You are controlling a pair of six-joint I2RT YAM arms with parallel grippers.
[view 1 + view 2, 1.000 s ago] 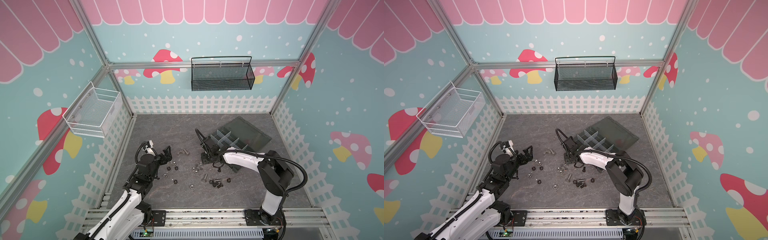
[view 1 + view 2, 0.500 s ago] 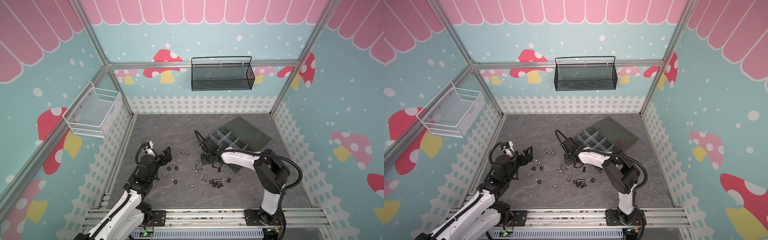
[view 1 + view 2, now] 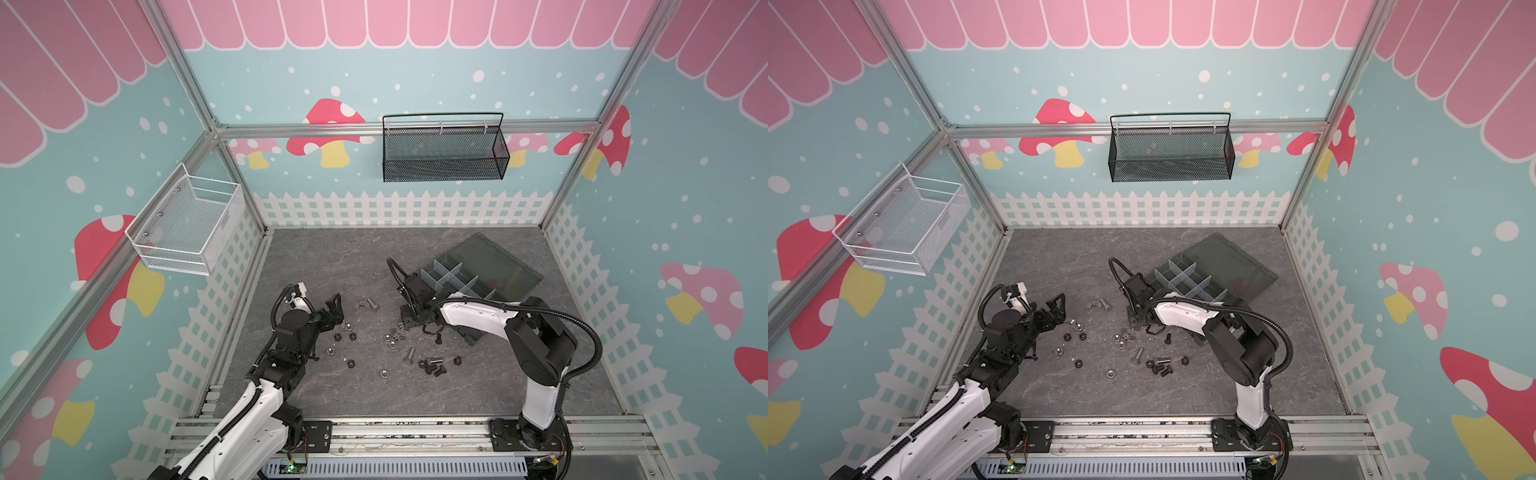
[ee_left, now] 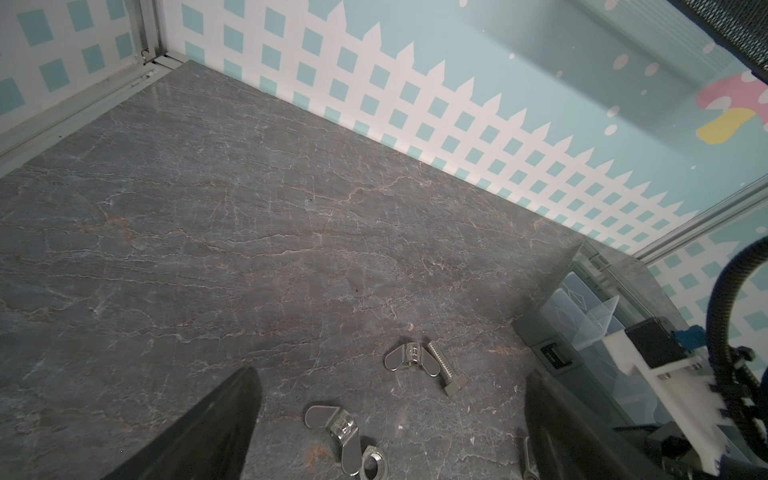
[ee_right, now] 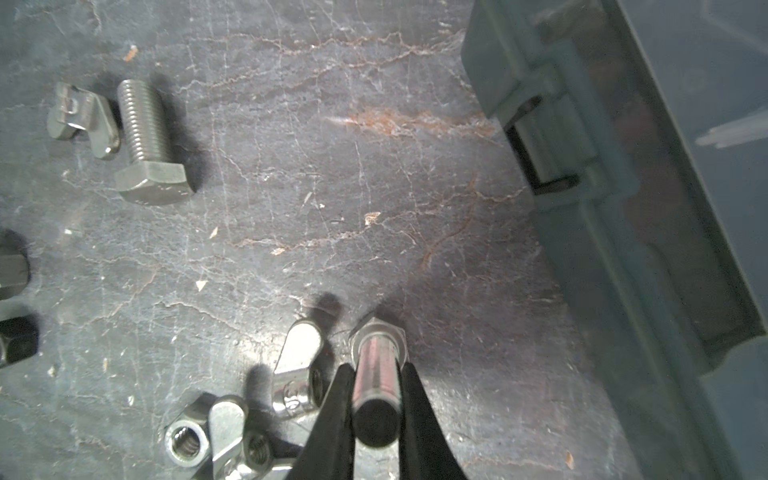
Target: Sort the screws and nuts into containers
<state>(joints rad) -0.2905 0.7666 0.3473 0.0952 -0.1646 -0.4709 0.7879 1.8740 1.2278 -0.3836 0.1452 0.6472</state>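
Observation:
My right gripper (image 5: 376, 374) is shut on a silver screw (image 5: 374, 353), whose shank sits between the black fingers with its head toward the floor. In both top views this gripper (image 3: 405, 326) (image 3: 1133, 322) is low over the grey floor, just left of the containers (image 3: 446, 274), a dark organizer box with pale dividers. Screws and nuts lie scattered on the floor: a silver screw (image 3: 409, 354), black nuts (image 3: 337, 336), black screws (image 3: 434, 370). My left gripper (image 3: 334, 309) (image 4: 386, 415) stands open above a wing nut (image 4: 336, 428) and a hex nut (image 4: 374, 461), holding nothing.
A hex-headed screw (image 5: 147, 141) and wing nuts (image 5: 299, 365) lie near my right gripper. The organizer's open lid (image 3: 498, 266) rests flat behind it. A black mesh basket (image 3: 444, 151) hangs on the back wall and a white wire basket (image 3: 187, 226) on the left wall.
My right gripper has closed on the silver screw and shifted slightly left. The left arm has hardly moved and stays open.

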